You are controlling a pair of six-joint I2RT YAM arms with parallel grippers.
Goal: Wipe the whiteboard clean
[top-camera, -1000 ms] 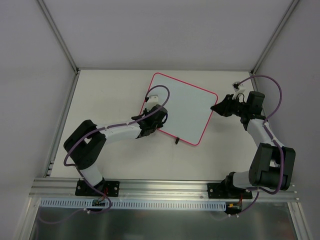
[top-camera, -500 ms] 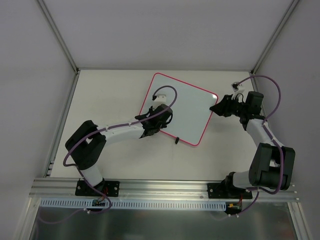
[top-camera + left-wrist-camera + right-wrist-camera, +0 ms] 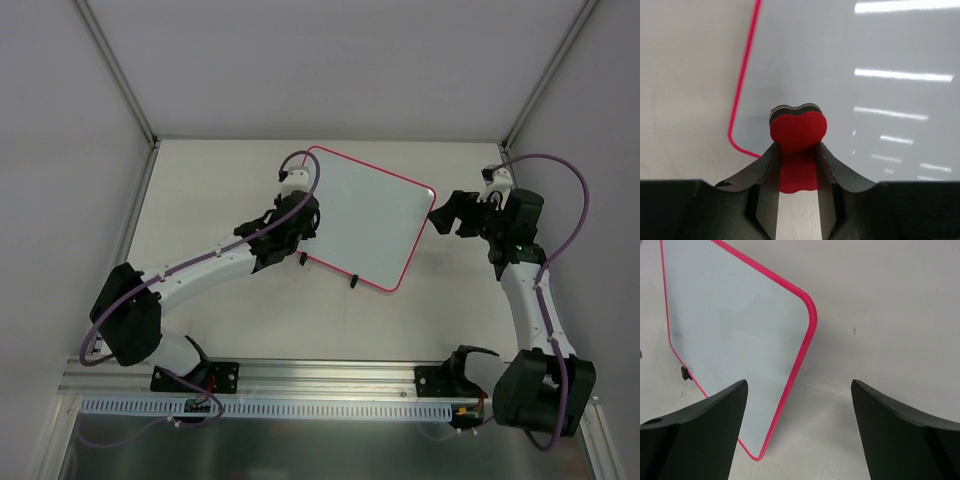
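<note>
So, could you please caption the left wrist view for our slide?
Left fingers grip a red eraser at the rounded corner of the pink-framed whiteboard.

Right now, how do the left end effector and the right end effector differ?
The left end effector is shut on the red eraser; the right end effector is open and holds nothing. The left end effector has the eraser over the whiteboard near a corner; the right end effector sits off the whiteboard, beside its right corner in the top view. Both are dark, two-fingered and face the whiteboard, which shows no marks.
</note>
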